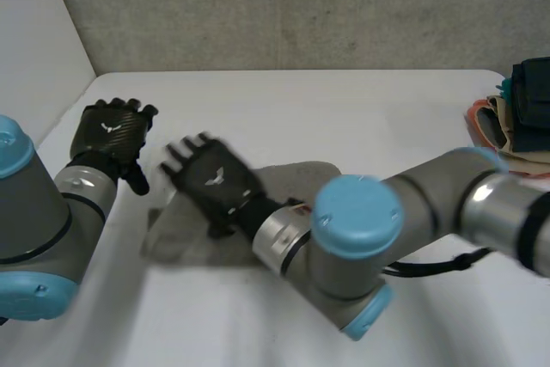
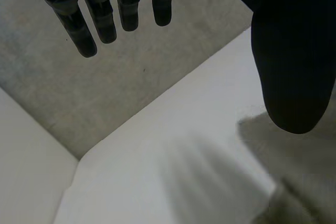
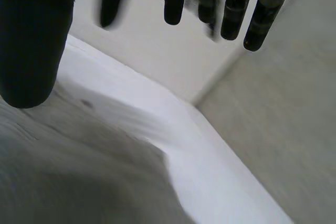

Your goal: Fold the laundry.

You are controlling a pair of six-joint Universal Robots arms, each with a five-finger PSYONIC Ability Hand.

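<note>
Fingers (image 2: 100, 19) on both my hands are straight and spread, holding nothing. My right hand (image 1: 210, 180) is over the grey cloth's (image 1: 296, 180) left end. My left hand (image 1: 110, 137) hangs just left of the cloth, apart from it. A clothes pile (image 1: 520, 122) sits well right of the cloth.

Grey cloth (image 1: 301, 180), seemingly plain; white table (image 1: 361, 113)
</note>
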